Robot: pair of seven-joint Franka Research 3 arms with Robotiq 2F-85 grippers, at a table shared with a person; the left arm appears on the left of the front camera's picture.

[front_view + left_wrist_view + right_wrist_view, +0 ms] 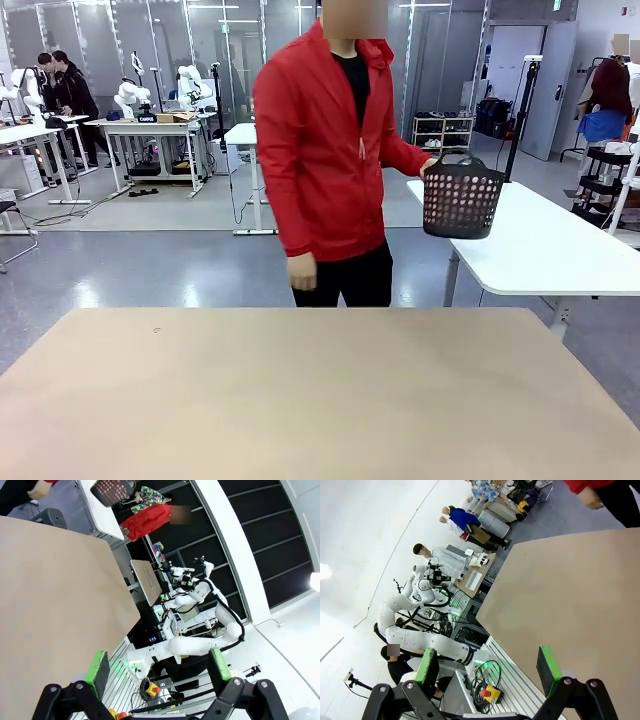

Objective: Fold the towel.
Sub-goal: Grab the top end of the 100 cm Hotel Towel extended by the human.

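— How many pincers are seen, and how are they set?

— Two. The left pincer point(159, 667) is held apart, clamped on nothing; of its two green pads point(98, 672), one is seen against the desk point(320, 400) and one past the desk's edge. The right pincer point(487, 666) is spread just as wide and is likewise clamped on nothing, again with one pad over the desk and one beyond its edge.

— Where is the towel found?

— One towel point(460, 205) is made out as salmon-pink through the holes of one dark basket point(462, 232), so it is taken to lie inside. The basket is held up by its handle, beyond the desk's far right corner.

— By whom is it held?

— By one person point(330, 150) in a red jacket, standing at the desk's far side. Two hands are counted: one hand point(428, 168) is closed on the handle, and the other hand point(301, 272) hangs just past the desk's far edge.

— What lies behind the basket?

— One white desk point(560, 250), farther off than the desk; whether the basket touches it cannot be told.
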